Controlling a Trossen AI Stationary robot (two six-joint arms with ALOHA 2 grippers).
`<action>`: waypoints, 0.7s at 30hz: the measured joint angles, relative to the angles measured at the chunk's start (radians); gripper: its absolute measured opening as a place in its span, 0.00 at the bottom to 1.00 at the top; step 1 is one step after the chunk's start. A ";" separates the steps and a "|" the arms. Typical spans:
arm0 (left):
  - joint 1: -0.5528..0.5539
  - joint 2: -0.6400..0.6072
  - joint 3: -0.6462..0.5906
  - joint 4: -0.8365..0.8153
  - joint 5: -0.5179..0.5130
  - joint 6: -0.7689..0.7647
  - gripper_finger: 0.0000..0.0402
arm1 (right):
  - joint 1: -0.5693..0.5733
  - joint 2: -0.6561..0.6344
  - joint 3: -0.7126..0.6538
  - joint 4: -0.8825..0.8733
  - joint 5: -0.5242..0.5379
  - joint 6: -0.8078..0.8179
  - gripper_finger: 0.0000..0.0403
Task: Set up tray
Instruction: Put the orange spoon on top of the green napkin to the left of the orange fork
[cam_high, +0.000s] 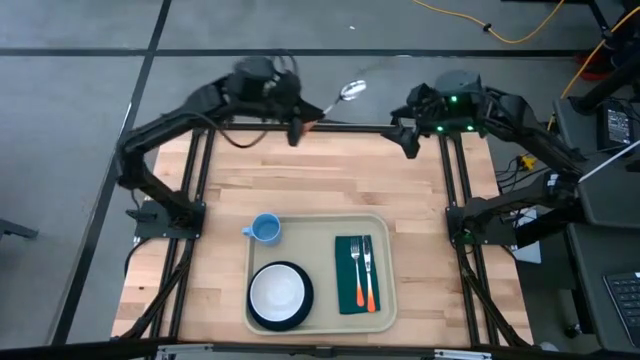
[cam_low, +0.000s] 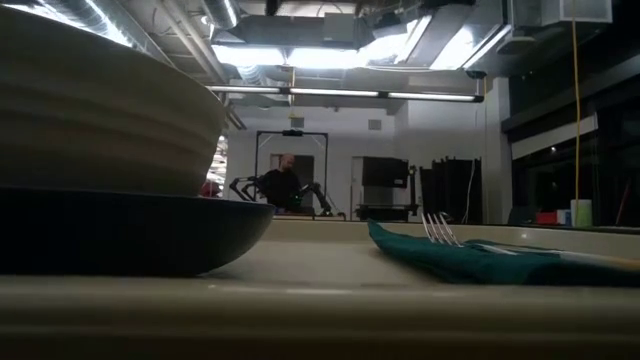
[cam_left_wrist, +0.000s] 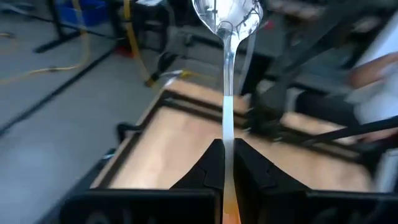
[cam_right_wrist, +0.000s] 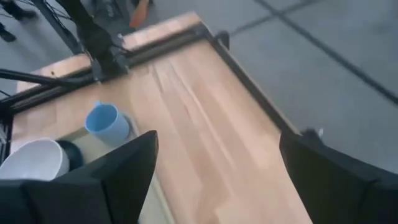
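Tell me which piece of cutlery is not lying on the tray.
The spoon. It is held up by the left hand over the table's far edge, while the orange-handled fork and knife lie on the green napkin in the tray.

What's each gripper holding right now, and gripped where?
Left gripper is shut on a spoon, pinched at its orange handle end, bowl pointing away. Right gripper is open, holding nothing.
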 joint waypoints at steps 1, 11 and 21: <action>0.010 -0.017 0.000 0.000 0.038 -0.019 0.01 | 0.006 0.006 0.000 0.027 -0.006 -0.018 0.85; 0.131 -0.104 0.000 0.081 0.520 -0.231 0.01 | 0.068 0.011 0.088 0.220 0.029 -0.278 0.85; 0.176 -0.031 -0.019 0.273 0.912 -0.490 0.01 | 0.130 0.012 0.159 0.252 0.107 -0.397 0.85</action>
